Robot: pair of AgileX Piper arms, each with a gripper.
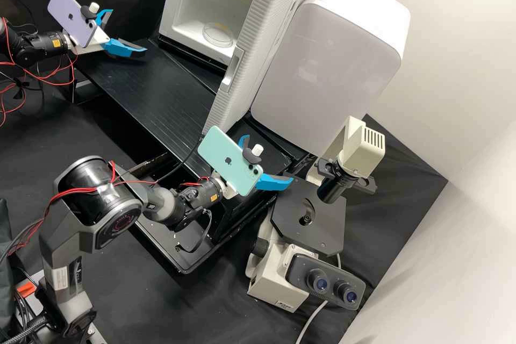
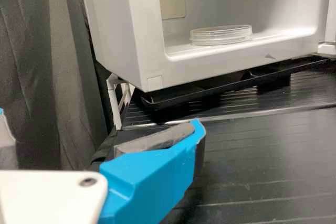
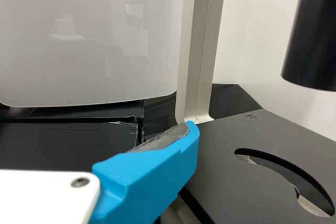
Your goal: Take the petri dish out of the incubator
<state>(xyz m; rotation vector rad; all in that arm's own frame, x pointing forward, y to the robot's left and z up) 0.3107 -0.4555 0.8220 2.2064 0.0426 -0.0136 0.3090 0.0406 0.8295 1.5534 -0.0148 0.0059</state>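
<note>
So, your clear, round, shallow petri dish (image 1: 217, 34) sits flat on the floor of the white, box-shaped plastic incubator (image 1: 180, 0), at the far end of the black ribbed bench (image 1: 156, 91). The dish lies close to the chamber's front lip, and nothing touches it. The incubator's thick white door (image 1: 328, 75) stands swung wide open to the right, its ribbed inner face turned toward the left.

Your left gripper (image 1: 124, 32) hangs at the far left, above the bench's left edge. It points at the open chamber and is well apart from the dish. Its bright blue fingers (image 2: 157, 171) are spread. The grey pad of one is bare, and nothing is held between them. A lilac phone (image 1: 69, 8) is clamped on that wrist, and red wires (image 1: 32, 70) trail from the arm behind it.

Your right gripper (image 1: 267, 164) is at the near right, just beside the near edge of the open door. It is over the bench's right end, beside the flat black metal stage (image 3: 247, 145) of the beige microscope (image 1: 279, 274). You cannot tell whether the lower finger touches the stage. These fingers are spread too and hold nothing. A mint-green phone (image 1: 228, 160) rides on that wrist.
</note>
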